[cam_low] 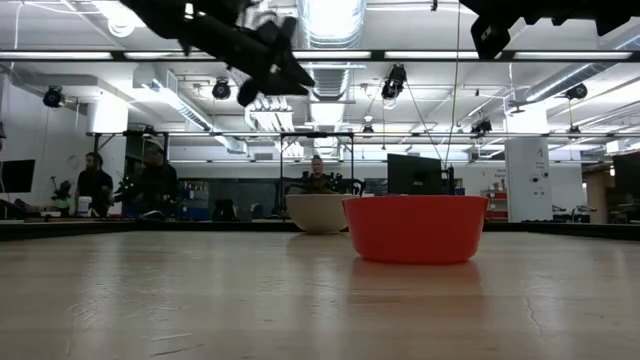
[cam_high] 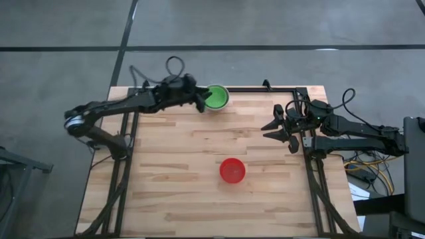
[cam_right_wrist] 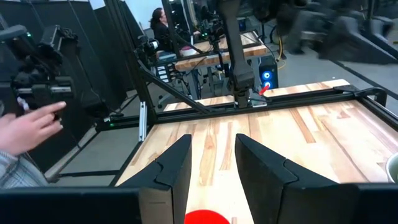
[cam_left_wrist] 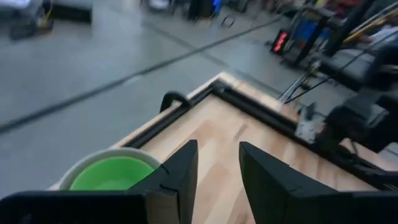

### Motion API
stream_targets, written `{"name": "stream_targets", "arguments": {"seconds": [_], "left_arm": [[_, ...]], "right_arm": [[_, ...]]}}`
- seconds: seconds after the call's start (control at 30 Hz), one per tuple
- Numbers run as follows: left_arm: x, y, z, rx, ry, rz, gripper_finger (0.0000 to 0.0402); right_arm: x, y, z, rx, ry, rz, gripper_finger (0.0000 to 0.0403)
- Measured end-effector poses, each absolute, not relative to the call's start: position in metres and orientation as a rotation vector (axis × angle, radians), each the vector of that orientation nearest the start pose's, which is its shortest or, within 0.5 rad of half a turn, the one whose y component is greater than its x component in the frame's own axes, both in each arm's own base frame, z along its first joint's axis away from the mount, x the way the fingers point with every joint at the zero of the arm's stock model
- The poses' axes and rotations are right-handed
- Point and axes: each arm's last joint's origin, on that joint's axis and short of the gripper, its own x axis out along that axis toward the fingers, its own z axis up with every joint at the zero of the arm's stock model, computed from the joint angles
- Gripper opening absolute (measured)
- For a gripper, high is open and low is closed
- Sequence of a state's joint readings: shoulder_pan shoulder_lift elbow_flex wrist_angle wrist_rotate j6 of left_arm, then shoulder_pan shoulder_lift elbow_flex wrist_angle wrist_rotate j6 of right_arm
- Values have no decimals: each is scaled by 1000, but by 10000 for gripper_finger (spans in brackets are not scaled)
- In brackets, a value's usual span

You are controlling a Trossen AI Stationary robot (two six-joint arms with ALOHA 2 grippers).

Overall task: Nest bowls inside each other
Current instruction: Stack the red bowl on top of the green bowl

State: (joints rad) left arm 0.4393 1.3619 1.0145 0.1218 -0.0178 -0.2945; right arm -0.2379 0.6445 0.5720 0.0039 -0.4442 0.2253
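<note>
At the table's far edge a green bowl sits nested inside a white bowl, whose pale rim rings the green inside. A red bowl stands alone on its base nearer the front, right of centre. My left gripper hangs open in the air just left of the nested bowls, with only bare wood showing between its fingers. My right gripper waits open above the table's right side, high in the low view; the red bowl lies below and ahead of it.
A black metal frame runs along the table's far and side edges. Bare wood spreads between the bowls and the front edge. Beyond the table a person's hand shows, and other people sit at benches in the room.
</note>
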Motion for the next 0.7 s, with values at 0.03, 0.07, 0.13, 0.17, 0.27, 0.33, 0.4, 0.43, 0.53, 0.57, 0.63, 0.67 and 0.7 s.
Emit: {"name": "stream_targets", "arguments": {"seconds": [0.03,0.07,0.13,0.17,0.27,0.33,0.4,0.43,0.53,0.57,0.63,0.67,0.7], "left_arm": [[274,129,313,-320,135,471,122],[267,125,313,-306,121,448,122],[256,119,313,-284,106,402,122],[251,116,314,-273,100,377,122],[238,107,320,-234,69,302,122],[230,102,322,-201,68,262,122],[222,98,322,-177,69,232,122],[218,95,324,-173,60,219,122],[207,89,329,-161,24,190,122],[204,88,329,-162,17,188,122],[200,85,329,-162,11,174,122],[199,84,328,-163,14,162,122],[197,83,327,-163,16,151,122]], "right_arm": [[150,-24,298,248,88,198,121],[150,-24,298,248,88,198,121],[150,-24,298,247,88,198,121],[150,-24,298,247,88,198,121],[150,-24,298,248,88,198,121],[150,-24,298,247,88,198,121],[150,-24,298,247,88,198,121],[150,-24,298,247,88,198,121],[150,-24,298,247,88,198,121],[150,-24,298,247,88,198,121],[150,-24,298,247,88,198,121],[150,-24,298,247,88,198,121],[150,-24,298,247,88,198,121]]}}
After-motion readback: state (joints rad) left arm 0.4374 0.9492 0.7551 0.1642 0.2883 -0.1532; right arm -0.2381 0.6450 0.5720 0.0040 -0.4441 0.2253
